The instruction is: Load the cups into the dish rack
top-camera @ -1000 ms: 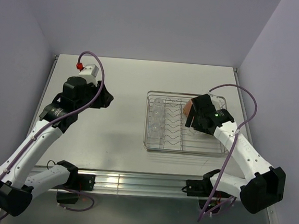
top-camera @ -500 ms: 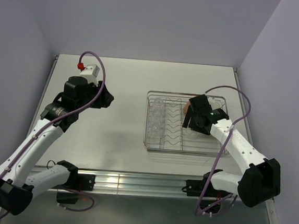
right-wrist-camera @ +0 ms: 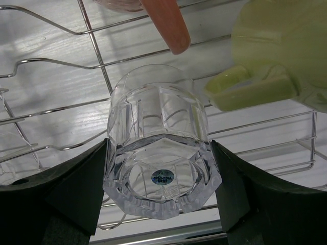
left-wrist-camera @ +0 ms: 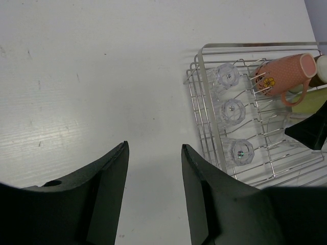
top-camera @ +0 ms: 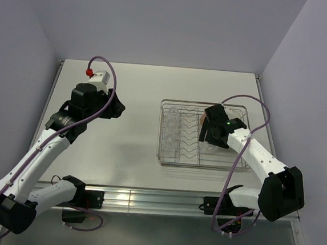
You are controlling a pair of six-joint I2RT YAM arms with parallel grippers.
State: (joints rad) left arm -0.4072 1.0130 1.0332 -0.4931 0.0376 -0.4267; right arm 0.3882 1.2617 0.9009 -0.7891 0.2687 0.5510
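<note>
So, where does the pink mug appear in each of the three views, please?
Top external: pink mug is a small patch near the middle of the far rim of the dish rack.
Left wrist: pink mug upper right, lying inside the rack.
Right wrist: only the mug's handle, top edge, above the clear tumbler in the right claw.
Shared landmark: the rack's chrome wires.

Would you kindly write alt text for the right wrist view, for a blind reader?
The right pincer grips a clear glass tumbler, base toward the camera, over the wire dish rack, with a yellow-green mug and pink mug handle beyond.
</note>
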